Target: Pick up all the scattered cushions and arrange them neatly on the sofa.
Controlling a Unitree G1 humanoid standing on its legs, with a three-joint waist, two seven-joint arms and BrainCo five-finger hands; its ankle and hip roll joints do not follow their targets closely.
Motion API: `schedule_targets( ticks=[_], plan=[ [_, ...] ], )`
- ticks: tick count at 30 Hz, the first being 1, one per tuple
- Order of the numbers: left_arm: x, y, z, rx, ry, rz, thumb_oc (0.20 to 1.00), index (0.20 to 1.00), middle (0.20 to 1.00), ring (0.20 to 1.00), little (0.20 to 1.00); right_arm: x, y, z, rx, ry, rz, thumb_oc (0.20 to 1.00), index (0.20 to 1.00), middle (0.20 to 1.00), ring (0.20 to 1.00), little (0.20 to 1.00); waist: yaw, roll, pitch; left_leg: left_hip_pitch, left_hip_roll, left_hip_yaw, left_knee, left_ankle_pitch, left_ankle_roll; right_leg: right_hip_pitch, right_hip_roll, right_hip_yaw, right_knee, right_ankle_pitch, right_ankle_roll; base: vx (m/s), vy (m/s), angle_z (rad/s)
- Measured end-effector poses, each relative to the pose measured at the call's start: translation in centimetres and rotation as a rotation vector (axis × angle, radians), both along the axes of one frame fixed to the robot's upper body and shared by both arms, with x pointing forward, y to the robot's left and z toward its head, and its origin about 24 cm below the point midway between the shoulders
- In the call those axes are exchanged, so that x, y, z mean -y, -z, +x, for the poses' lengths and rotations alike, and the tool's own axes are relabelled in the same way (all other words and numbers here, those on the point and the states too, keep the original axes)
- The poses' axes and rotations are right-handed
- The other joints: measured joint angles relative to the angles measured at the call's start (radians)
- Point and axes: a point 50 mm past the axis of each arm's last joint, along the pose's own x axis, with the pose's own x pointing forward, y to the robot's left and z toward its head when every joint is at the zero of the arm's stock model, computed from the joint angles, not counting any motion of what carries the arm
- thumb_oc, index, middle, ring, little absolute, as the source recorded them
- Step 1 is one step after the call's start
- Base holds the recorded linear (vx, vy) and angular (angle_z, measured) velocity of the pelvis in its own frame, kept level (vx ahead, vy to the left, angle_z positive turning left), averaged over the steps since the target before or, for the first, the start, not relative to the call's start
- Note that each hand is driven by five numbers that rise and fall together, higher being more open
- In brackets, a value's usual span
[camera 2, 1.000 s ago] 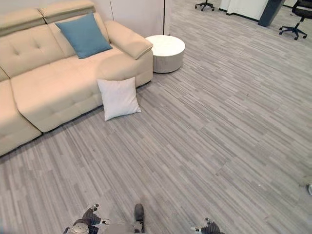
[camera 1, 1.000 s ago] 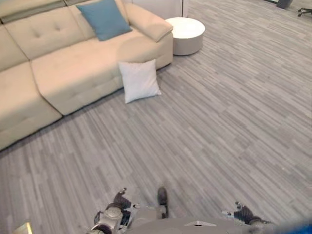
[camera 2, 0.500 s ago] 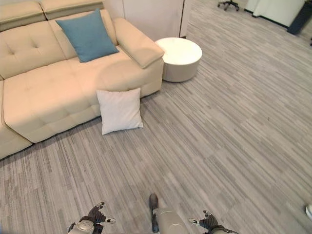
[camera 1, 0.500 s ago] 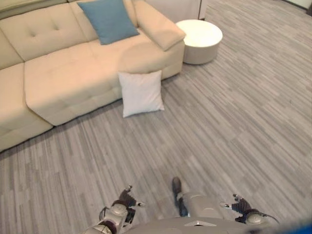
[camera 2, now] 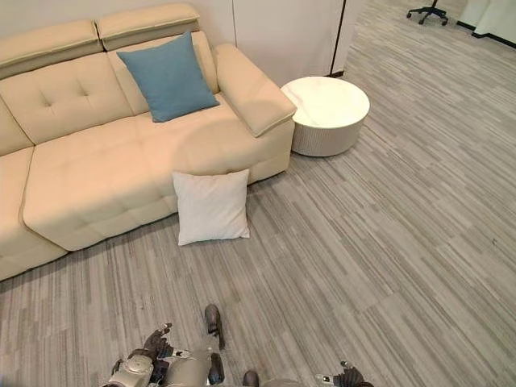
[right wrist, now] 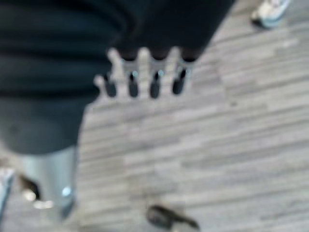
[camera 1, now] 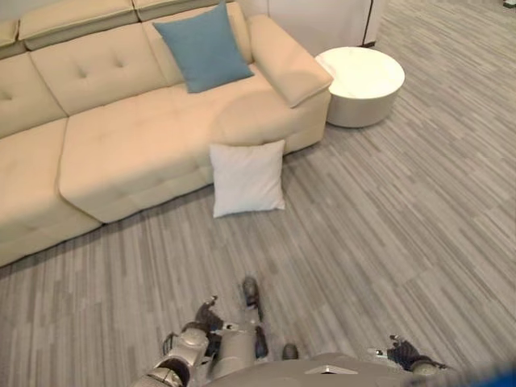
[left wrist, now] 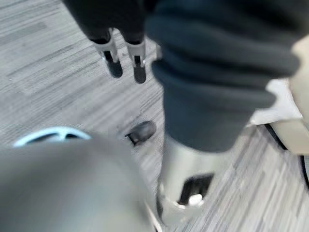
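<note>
Both arms hang low at the robot's sides. The left hand [camera 1: 201,321] hangs well above the floor at the lower left, fingers [left wrist: 114,65] straight and relaxed, a little apart, holding nothing. The right hand [camera 1: 401,353] shows at the lower right, and its own wrist view has the fingers [right wrist: 153,86] lined up side by side, straight, pointing down at bare floor, nothing in them either.

Ahead, the white cushion [camera 2: 212,205] stands on the floor [camera 2: 387,242], square and plump with a plain matte cover, tilted back with its upper edge leaning on the front of the sofa [camera 2: 89,173]. It is well apart from both hands.

The blue cushion [camera 2: 168,76] is up on the sofa, a soft square set on one corner-ish tilt against the backrest, next to the padded armrest.

The sofa looks like smooth cream leather, button-tufted on the back panels, with thick rounded seat pads and headrest flaps on top.

Beside the armrest, a round white side table [camera 2: 326,114] stands as a low drum, with a flat pale top and a wall that may be woven or ribbed; hard to say from here.

The floor is grey striped plank, matte.

A light shoe [right wrist: 268,10] of a person shows at the edge of the right wrist view.
</note>
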Motion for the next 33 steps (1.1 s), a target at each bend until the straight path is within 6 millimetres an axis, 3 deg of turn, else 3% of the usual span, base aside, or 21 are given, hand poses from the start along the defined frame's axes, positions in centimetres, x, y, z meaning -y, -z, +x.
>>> schedule_targets(
  ticks=[2, 3, 4, 6, 8, 9, 10, 12, 13, 15, 17, 19, 20, 22, 24, 27, 28, 29, 31, 32, 33],
  plan=[
    [0.3, 0.4, -1.0, -0.024, -0.006, -0.011, 1.000, 1.000, 1.000, 1.000, 1.000, 0.3, 0.0, -0.4, -0.009, 0.003, -0.006, 1.000, 1.000, 1.000, 1.000, 1.000, 0.004, 0.026, -0.021, 0.051, -0.029, -0.001, 0.001, -0.025, 0.082, 0.014, 0.037, 0.024, 0.042, -0.007, 0.013, 0.43, 0.096, -0.39],
    [0.4, 0.8, -2.0, -0.055, -0.007, -0.011, 1.000, 1.000, 1.000, 1.000, 1.000, 0.2, 0.1, -1.0, -0.022, 0.004, -0.004, 1.000, 1.000, 1.000, 1.000, 1.000, 0.004, 0.066, -0.042, 0.120, -0.019, -0.013, -0.021, -0.035, 0.162, 0.029, 0.087, 0.032, 0.107, -0.049, 0.066, 0.38, 0.147, -0.53],
    [-1.0, 0.7, -2.5, -0.084, -0.007, 0.028, 1.000, 1.000, 1.000, 1.000, 1.000, -1.2, 0.5, -1.4, -0.028, -0.001, 0.040, 1.000, 1.000, 1.000, 1.000, 1.000, 0.007, 0.016, -0.051, 0.195, -0.035, -0.047, -0.069, -0.017, 0.194, -0.019, 0.049, 0.008, 0.292, -0.158, 0.096, 0.37, 0.145, -0.43],
    [-0.7, 0.7, -2.2, -0.083, 0.024, 0.031, 1.000, 1.000, 1.000, 1.000, 1.000, -1.0, 0.3, -0.9, 0.003, -0.013, 0.038, 1.000, 1.000, 1.000, 1.000, 1.000, -0.014, 0.013, -0.057, 0.227, -0.046, -0.062, -0.070, -0.035, 0.178, -0.150, -0.057, -0.048, 0.608, -0.194, 0.120, 0.19, 0.105, 0.04],
    [0.2, 0.1, 0.0, -0.023, 0.048, 0.016, 1.000, 1.000, 1.000, 1.000, 1.000, -0.8, 0.1, -0.7, 0.015, -0.018, 0.036, 1.000, 1.000, 1.000, 1.000, 1.000, -0.018, 0.016, -0.045, 0.242, -0.055, -0.092, -0.069, -0.066, 0.186, -0.275, -0.147, -0.030, 0.793, -0.194, 0.143, 0.19, 0.057, 0.44],
    [0.5, -0.3, 1.2, 0.002, 0.070, 0.015, 1.000, 1.000, 1.000, 1.000, 1.000, -1.0, 0.0, -0.1, 0.033, -0.024, 0.043, 1.000, 1.000, 1.000, 1.000, 1.000, -0.033, 0.022, -0.027, 0.262, -0.052, -0.115, -0.069, -0.058, 0.167, -0.362, -0.185, -0.009, 0.910, -0.191, 0.148, 0.29, 0.003, 0.70],
    [0.7, -0.3, 1.4, 0.009, 0.073, 0.012, 1.000, 1.000, 1.000, 1.000, 1.000, -1.0, 0.0, 0.0, 0.039, -0.024, 0.045, 1.000, 1.000, 1.000, 1.000, 1.000, -0.037, 0.029, -0.020, 0.286, -0.046, -0.138, -0.069, -0.076, 0.169, -0.400, -0.201, -0.001, 0.916, -0.190, 0.149, 0.38, -0.024, 0.66],
    [1.0, -0.4, 1.7, 0.021, 0.079, 0.004, 1.000, 1.000, 1.000, 1.000, 1.000, -1.1, -0.1, 0.3, 0.045, -0.027, 0.045, 1.000, 1.000, 1.000, 1.000, 1.000, -0.039, 0.048, -0.004, 0.323, -0.023, -0.158, -0.068, -0.116, 0.163, -0.458, -0.194, 0.000, 0.824, -0.188, 0.145, 0.23, -0.063, 0.31],
    [0.8, -0.2, 1.2, 0.001, 0.070, 0.006, 1.000, 1.000, 1.000, 1.000, 1.000, -1.2, -0.2, 1.1, 0.069, -0.038, 0.048, 1.000, 1.000, 1.000, 1.000, 1.000, -0.047, 0.054, 0.009, 0.345, -0.001, -0.173, -0.063, -0.132, 0.140, -0.500, -0.172, -0.004, 0.654, -0.170, 0.139, 0.27, -0.095, 0.36],
    [0.6, 0.0, 0.6, -0.012, 0.062, 0.010, 1.000, 1.000, 1.000, 1.000, 1.000, -1.4, -0.4, 1.6, 0.086, -0.044, 0.053, 1.000, 1.000, 1.000, 1.000, 1.000, -0.049, 0.037, 0.019, 0.363, 0.005, -0.188, -0.064, -0.152, 0.115, -0.556, -0.158, 0.006, 0.550, -0.121, 0.143, 0.30, -0.113, 0.40],
    [0.2, 0.3, -0.5, -0.044, 0.061, 0.021, 1.000, 1.000, 1.000, 1.000, 1.000, -1.4, -0.3, 1.4, 0.074, -0.043, 0.054, 1.000, 1.000, 1.000, 1.000, 1.000, -0.058, 0.003, 0.023, 0.380, 0.005, -0.236, -0.055, -0.185, 0.074, -0.573, -0.152, 0.024, 0.323, -0.039, 0.157, 0.20, -0.085, 0.67],
    [0.3, 0.6, -1.2, -0.063, 0.062, 0.019, 1.000, 1.000, 1.000, 1.000, 1.000, -1.0, 0.0, 0.1, 0.036, -0.025, 0.047, 1.000, 1.000, 1.000, 1.000, 1.000, -0.067, -0.017, 0.019, 0.409, 0.004, -0.273, -0.040, -0.210, 0.035, -0.544, -0.150, 0.016, 0.306, 0.095, 0.151, 0.19, -0.125, 0.66],
    [0.4, 0.7, -1.6, -0.070, 0.055, 0.011, 1.000, 1.000, 1.000, 1.000, 1.000, -0.8, -0.1, 0.1, 0.035, -0.024, 0.041, 1.000, 1.000, 1.000, 1.000, 1.000, -0.061, -0.011, 0.019, 0.414, 0.025, -0.280, -0.025, -0.231, 0.016, -0.519, -0.132, 0.013, 0.292, 0.135, 0.120, 0.13, -0.121, 0.44],
    [1.1, 0.8, -1.6, -0.072, 0.070, -0.006, 1.000, 1.000, 1.000, 1.000, 1.000, -0.4, -0.2, 0.2, 0.041, -0.019, 0.033, 1.000, 1.000, 1.000, 1.000, 1.000, -0.060, 0.018, 0.005, 0.406, 0.079, -0.273, 0.034, -0.247, -0.009, -0.446, -0.091, -0.019, 0.217, 0.135, 0.070, 0.14, -0.137, 0.44],
    [1.4, 0.6, -0.8, -0.050, 0.093, -0.014, 1.000, 1.000, 1.000, 1.000, 1.000, -0.4, -0.2, 0.2, 0.052, -0.014, 0.037, 1.000, 1.000, 1.000, 1.000, 1.000, -0.073, 0.014, -0.007, 0.362, 0.086, -0.245, 0.133, -0.227, -0.069, -0.380, -0.087, -0.049, 0.144, 0.136, 0.049, 0.08, -0.101, 0.74],
    [1.5, 0.1, 0.7, -0.015, 0.106, -0.012, 1.000, 1.000, 1.000, 1.000, 1.000, -0.6, -0.3, 0.7, 0.066, -0.017, 0.040, 1.000, 1.000, 1.000, 1.000, 1.000, -0.076, -0.009, -0.009, 0.245, 0.090, -0.206, 0.349, -0.229, -0.129, -0.344, -0.101, -0.064, 0.096, 0.145, -0.024, 0.07, -0.052, 0.50],
    [1.7, 0.0, 1.1, -0.004, 0.107, -0.015, 1.000, 1.000, 1.000, 1.000, 1.000, -0.5, -0.4, 1.1, 0.075, -0.019, 0.037, 1.000, 1.000, 1.000, 1.000, 1.000, -0.064, -0.022, 0.001, 0.172, 0.098, -0.169, 0.472, -0.233, -0.146, -0.320, -0.112, -0.064, 0.075, 0.147, -0.040, 0.18, 0.007, 0.30],
    [1.8, 0.0, 1.1, -0.004, 0.106, -0.018, 1.000, 1.000, 1.000, 1.000, 1.000, -0.4, -0.4, 1.0, 0.069, -0.017, 0.031, 1.000, 1.000, 1.000, 1.000, 1.000, -0.066, -0.025, 0.003, 0.146, 0.117, -0.138, 0.493, -0.234, -0.140, -0.305, -0.113, -0.068, 0.056, 0.145, -0.043, 0.19, 0.062, 0.19],
    [1.8, 0.1, 0.9, -0.013, 0.107, -0.019, 1.000, 1.000, 1.000, 1.000, 1.000, -0.5, -0.3, 1.0, 0.063, -0.017, 0.032, 1.000, 1.000, 1.000, 1.000, 1.000, -0.068, -0.028, 0.004, 0.121, 0.158, -0.064, 0.458, -0.228, -0.127, -0.264, -0.114, -0.073, 0.012, 0.145, -0.042, 0.17, 0.084, 0.13],
    [1.9, 0.3, 0.3, -0.028, 0.104, -0.024, 1.000, 1.000, 1.000, 1.000, 1.000, -0.1, -0.4, 0.8, 0.058, -0.015, 0.023, 1.000, 1.000, 1.000, 1.000, 1.000, -0.070, -0.022, 0.002, 0.141, 0.177, -0.042, 0.278, -0.213, -0.121, -0.248, -0.111, -0.092, -0.004, 0.148, -0.047, 0.21, 0.137, 0.04],
    [1.9, 0.4, 0.0, -0.036, 0.106, -0.025, 1.000, 1.000, 1.000, 1.000, 1.000, 0.0, -0.5, 1.0, 0.067, -0.017, 0.021, 1.000, 1.000, 1.000, 1.000, 1.000, -0.072, -0.014, 0.003, 0.132, 0.195, -0.054, 0.229, -0.193, -0.128, -0.231, -0.108, -0.099, -0.008, 0.147, -0.047, 0.21, 0.134, -0.01]
  ],
)
